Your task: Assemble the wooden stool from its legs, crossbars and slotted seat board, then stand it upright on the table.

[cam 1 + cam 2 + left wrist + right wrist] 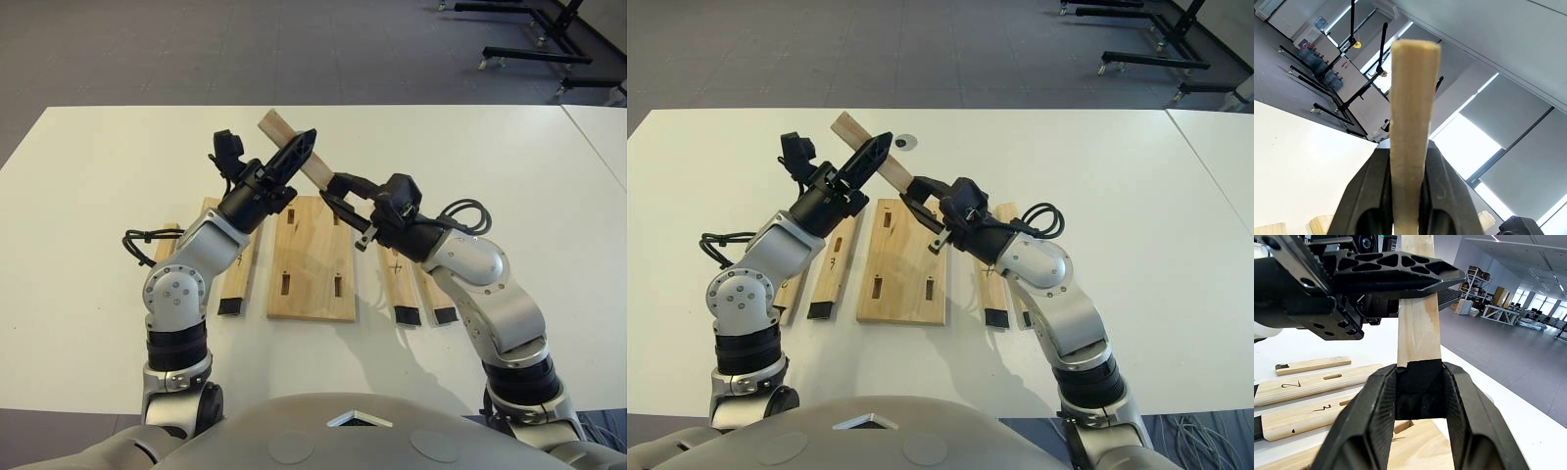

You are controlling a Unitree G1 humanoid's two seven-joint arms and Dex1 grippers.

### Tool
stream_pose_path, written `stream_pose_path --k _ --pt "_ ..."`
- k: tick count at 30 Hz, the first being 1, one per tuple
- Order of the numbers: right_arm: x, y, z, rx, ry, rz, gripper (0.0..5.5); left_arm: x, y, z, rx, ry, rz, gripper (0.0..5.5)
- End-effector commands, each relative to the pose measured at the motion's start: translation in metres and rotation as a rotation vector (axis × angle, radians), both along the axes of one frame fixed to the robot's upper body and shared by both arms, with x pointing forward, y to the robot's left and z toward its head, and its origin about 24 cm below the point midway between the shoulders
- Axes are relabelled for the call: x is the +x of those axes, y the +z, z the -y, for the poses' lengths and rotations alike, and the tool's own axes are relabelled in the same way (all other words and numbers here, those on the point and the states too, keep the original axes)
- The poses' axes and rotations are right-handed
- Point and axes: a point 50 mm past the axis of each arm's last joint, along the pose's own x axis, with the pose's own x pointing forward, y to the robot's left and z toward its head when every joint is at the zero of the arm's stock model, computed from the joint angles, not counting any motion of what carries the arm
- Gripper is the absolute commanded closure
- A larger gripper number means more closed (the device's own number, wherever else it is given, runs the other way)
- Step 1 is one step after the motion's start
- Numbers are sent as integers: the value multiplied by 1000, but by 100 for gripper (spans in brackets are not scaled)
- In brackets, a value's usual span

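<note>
Holds 1 crossbar [277, 127] slanted in air above the far end of the board [312, 279], left gripper [299, 149] clamped tight mid-length, right gripper [338, 188] clamped tight on its black tip, likely to steady and aim it.

**Crossbar half-hidden in a double grip**

The crossbar [277, 128] disappears mid-length behind the left tool [306, 142] — its black end is partly covered by the fingers of the right tool [333, 188]. The left wrist view's edge cuts off its lower part. The right forearm hides parts of the loose legs [398, 284].
</note>
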Motion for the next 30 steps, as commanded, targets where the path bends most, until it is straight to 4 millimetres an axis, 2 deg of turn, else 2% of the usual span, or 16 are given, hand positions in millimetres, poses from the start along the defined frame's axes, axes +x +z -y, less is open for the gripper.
stream_pose_path --k 1,9,10,16,18,22,25,28,30 --pt "0 -1 -2 -9 7 -20 420 0 5 2 -17 -16 23 509" --pt "2 -3 14 -20 -27 -50 420 1 9 -2 -30 -22 54 510" --pt "2 -3 16 -18 -33 -58 382 1 10 -3 -29 -22 64 510" --pt "-1 0 23 19 -32 -81 283 5 8 -8 -6 27 68 511" --pt "0 6 31 50 -43 -76 248 7 9 -16 12 82 80 511" --pt "4 24 56 202 -123 -63 183 8 6 -35 158 188 141 511" --pt "10 29 74 221 -195 -70 128 5 -5 -50 254 325 151 511" --pt "8 28 80 216 -252 -66 73 0 -13 -61 374 446 148 511" --pt "5 21 75 195 -252 -95 31 -9 -21 -78 482 561 144 511"
